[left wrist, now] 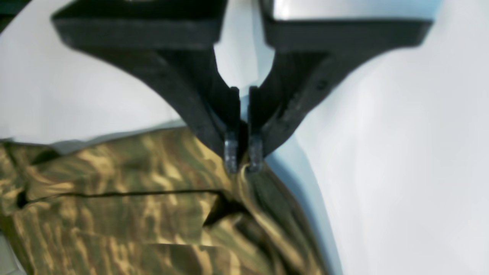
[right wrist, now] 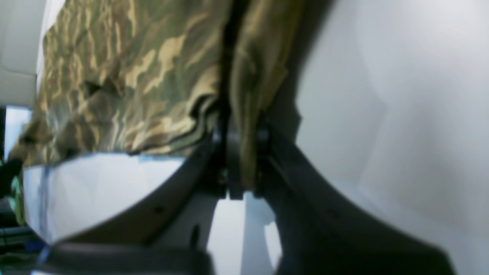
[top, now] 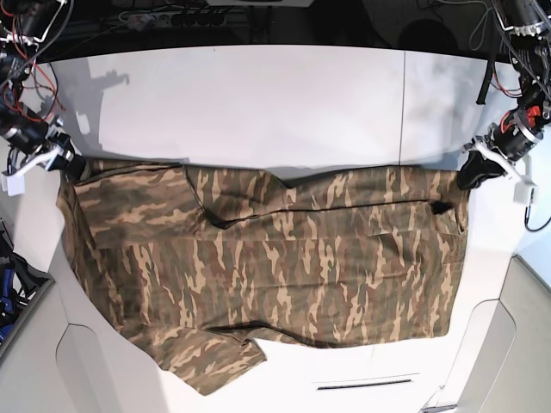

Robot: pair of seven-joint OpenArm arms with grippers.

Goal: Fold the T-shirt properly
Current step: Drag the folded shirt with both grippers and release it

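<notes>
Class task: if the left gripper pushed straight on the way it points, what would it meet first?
The T-shirt: the left gripper is already shut on its edge, so more cloth, probably with the table just beneath.

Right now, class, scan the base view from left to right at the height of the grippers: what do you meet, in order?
right gripper → T-shirt → left gripper

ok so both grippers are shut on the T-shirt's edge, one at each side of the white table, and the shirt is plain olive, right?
Not plain olive: the base view shows the T-shirt in camouflage print. The rest holds: left gripper and right gripper are shut on its edge at opposite sides of the white table.
</notes>
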